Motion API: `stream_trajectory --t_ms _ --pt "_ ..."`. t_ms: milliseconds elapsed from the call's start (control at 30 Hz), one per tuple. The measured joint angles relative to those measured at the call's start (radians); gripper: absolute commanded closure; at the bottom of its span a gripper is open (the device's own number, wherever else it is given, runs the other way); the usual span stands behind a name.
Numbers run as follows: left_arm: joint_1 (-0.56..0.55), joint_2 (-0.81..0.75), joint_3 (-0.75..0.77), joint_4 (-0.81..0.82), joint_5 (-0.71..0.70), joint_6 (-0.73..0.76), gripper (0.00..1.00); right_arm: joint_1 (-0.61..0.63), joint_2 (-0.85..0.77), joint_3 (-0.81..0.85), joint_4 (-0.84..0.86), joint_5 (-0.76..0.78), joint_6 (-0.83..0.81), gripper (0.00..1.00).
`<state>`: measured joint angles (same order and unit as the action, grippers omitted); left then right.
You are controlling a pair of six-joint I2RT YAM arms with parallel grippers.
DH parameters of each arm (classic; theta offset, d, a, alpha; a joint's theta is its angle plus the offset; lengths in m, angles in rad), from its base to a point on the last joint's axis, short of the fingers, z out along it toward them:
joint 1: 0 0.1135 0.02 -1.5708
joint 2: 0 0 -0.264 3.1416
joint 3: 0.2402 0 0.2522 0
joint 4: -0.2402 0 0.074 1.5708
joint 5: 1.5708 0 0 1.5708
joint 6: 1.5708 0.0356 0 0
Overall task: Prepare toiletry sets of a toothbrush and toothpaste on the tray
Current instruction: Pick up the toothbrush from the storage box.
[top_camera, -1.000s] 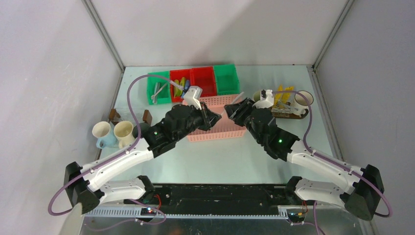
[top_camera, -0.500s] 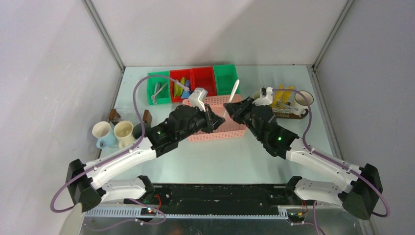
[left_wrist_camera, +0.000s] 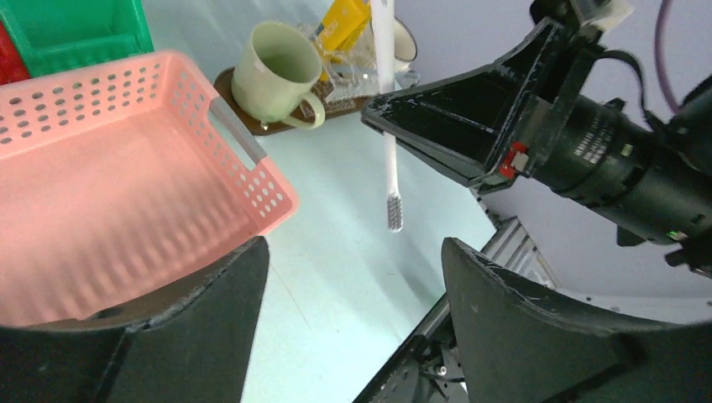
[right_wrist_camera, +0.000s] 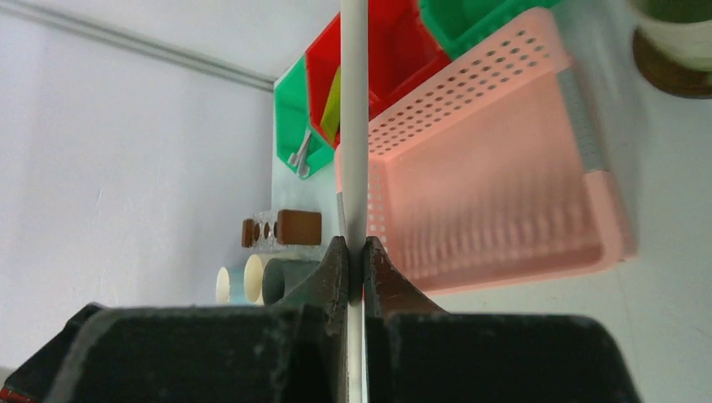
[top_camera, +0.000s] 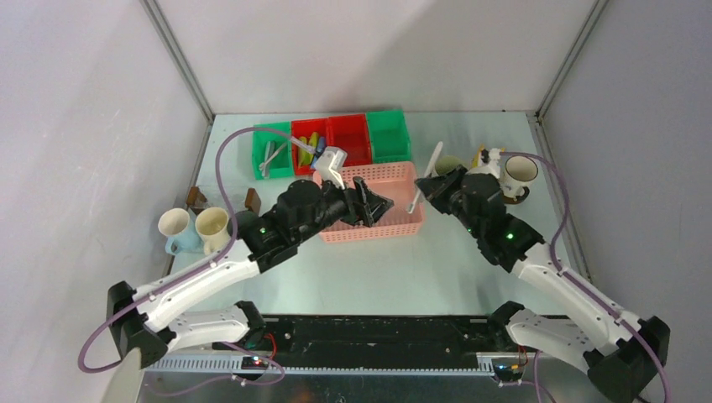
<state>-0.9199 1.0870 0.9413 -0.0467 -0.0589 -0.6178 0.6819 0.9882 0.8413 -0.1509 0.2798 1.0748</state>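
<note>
My right claw is clamped on the white toothbrush, bristles hanging below the grip. My left claw stands wide apart near the bristles.

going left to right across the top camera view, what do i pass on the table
light blue mug → cream mug → leftmost green bin → left hand → toothbrush → white mug
</note>
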Motion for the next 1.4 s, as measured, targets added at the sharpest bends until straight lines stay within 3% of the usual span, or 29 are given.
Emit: stream_trajectory --t_ms 200,467,633,967,1400 --pt "0.039 -0.079 0.0 -0.016 -0.024 0.053 0.13 -0.24 -0.069 0.0 -0.163 -0.243 0.034 1.0" --pt "0.246 -0.203 -0.041 -0.095 -0.049 0.167 0.07 -0.473 -0.066 0.002 -0.401 -0.55 0.001 1.0" --pt "0.312 -0.281 -0.044 -0.165 -0.142 0.312 0.06 -0.62 0.022 0.068 -0.55 -0.683 -0.084 1.0" --pt "0.321 -0.374 -0.153 -0.14 -0.324 0.566 0.06 -0.792 0.18 0.216 -0.714 -0.764 -0.238 1.0" --pt "0.321 -0.407 -0.249 -0.075 -0.444 0.702 0.06 -0.888 0.368 0.349 -0.827 -0.8 -0.373 1.0"
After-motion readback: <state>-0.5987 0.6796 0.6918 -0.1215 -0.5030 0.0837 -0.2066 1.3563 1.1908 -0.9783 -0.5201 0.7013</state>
